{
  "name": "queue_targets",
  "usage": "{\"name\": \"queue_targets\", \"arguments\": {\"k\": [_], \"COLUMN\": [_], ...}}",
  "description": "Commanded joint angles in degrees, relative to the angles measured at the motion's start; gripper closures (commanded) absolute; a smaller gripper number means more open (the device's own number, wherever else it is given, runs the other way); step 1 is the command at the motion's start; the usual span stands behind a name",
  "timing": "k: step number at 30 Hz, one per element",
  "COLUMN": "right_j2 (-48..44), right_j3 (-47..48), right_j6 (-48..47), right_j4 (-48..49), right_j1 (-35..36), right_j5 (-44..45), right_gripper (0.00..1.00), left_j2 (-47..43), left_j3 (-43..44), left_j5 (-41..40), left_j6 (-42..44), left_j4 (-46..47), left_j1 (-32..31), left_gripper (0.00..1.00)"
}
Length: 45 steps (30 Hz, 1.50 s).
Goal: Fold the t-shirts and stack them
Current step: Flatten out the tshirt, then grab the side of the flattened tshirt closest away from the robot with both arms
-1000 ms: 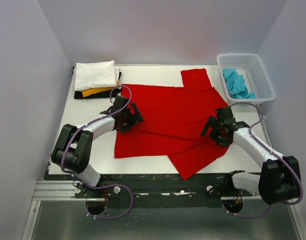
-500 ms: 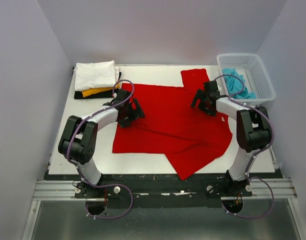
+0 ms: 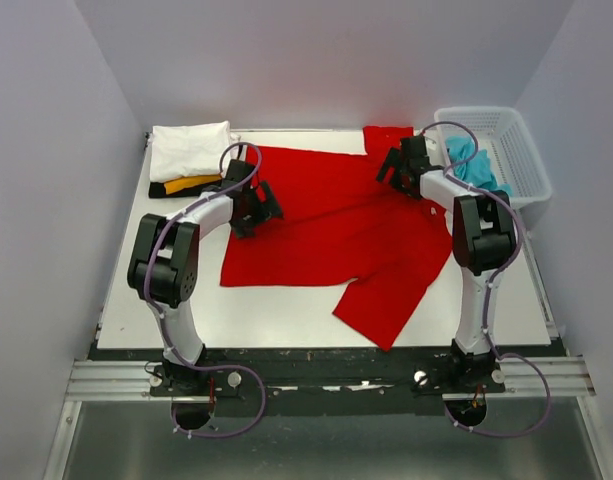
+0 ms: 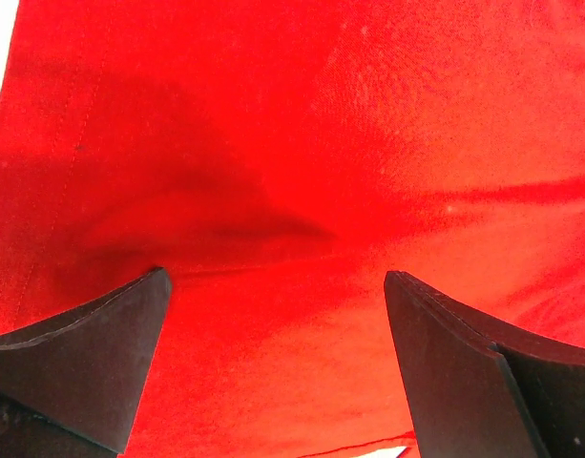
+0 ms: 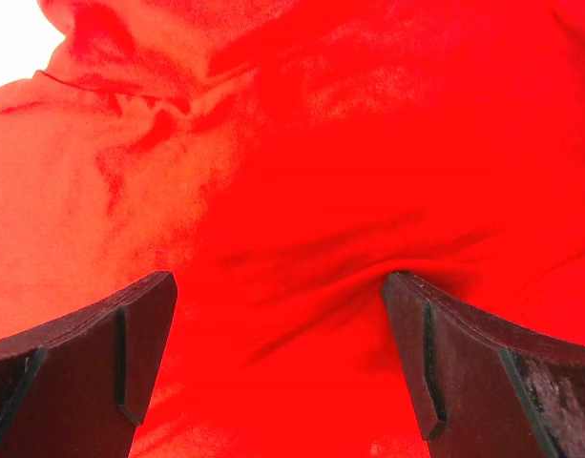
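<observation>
Early in folding the red t-shirt (image 3: 336, 230): spread open across the middle of the desk (image 3: 266, 310), rumpled rather than smoothed, with one sleeve toward the far edge and a long flap trailing toward the near edge. No fold made in it yet, judging by the outline. Poised over its left border with the left gripper (image 3: 258, 208), jaws wide apart, nothing between them but red cloth below in the wrist view. Same at the far right, near the upper sleeve, with the right gripper (image 3: 394, 168): jaws spread, holding nothing, a small ridge of fabric just ahead of the fingers. Cannot tell whether pressing on the cloth or just above it. Done, by the look of the far left corner: a pile with a folded white t-shirt (image 3: 191, 150) on top, a yellow-orange one (image 3: 191, 184) under it and a black one (image 3: 164, 191) at the bottom. Waiting in the basket (image 3: 526, 168) at the far right: a crumpled turquoise t-shirt (image 3: 474, 165). Left to do, then: flatten and fold the red one, put it on the pile, then take out, fold and stack the turquoise one.
</observation>
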Motion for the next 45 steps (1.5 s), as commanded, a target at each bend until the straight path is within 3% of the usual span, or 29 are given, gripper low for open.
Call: {"name": "queue_targets", "arguments": {"k": [1,5,8,10,16,20,24,32,39,45], "right_j2": [5.67,0.82,-6.59,-12.77,-33.0,-46.25,-53.98,-60.22,-59.83,-59.78], "right_j3": [3.63,4.12,0.76,-2.58,-20.07,-31.31,-37.43,-39.97,-40.16,-39.9], "right_j6": [-2.5,-5.64,-9.96,-13.02,-12.41,-8.28,-6.35,-5.25,-4.64,-4.49], "right_j4": [-5.4,-8.01,-9.39,-10.87,-7.81,-4.53,-4.23,-4.86,-5.12,-5.55], "right_j1": [-0.91,-0.84,-0.13,2.08,7.92,8.7,8.88,8.92,8.92,8.94], "right_j5": [1.05,-0.97,-4.04,-1.41,1.22,-2.24,-6.54,-5.73,-4.28,-0.91], "right_gripper": [0.0,0.0,0.0,0.0,0.0,0.0,0.0,0.0,0.0,0.0], "left_j2": [1.9,-2.8,-9.16,-14.75,-34.32,-47.88,-56.13,-48.49,-43.25,-42.19], "left_j3": [3.71,2.33,-0.06,-3.39,-21.51,-34.49,-43.74,-46.86,-45.41,-44.98], "left_j5": [0.56,1.29,0.04,-2.66,-8.7,-13.69,-14.34,-14.22,-11.14,-7.48], "left_j6": [3.27,3.78,4.02,3.66,-3.92,-10.12,-12.84,-16.37,-15.24,-13.19], "left_j4": [-3.42,-2.93,-3.79,-4.69,-5.43,-6.37,-0.13,8.1,10.23,11.11], "left_j1": [0.46,0.12,-1.34,-2.95,-5.01,-4.94,-1.35,4.89,5.71,5.65], "left_gripper": [0.01,0.02,0.01,0.01,0.02,0.01,0.01,0.02,0.35,0.41]}}
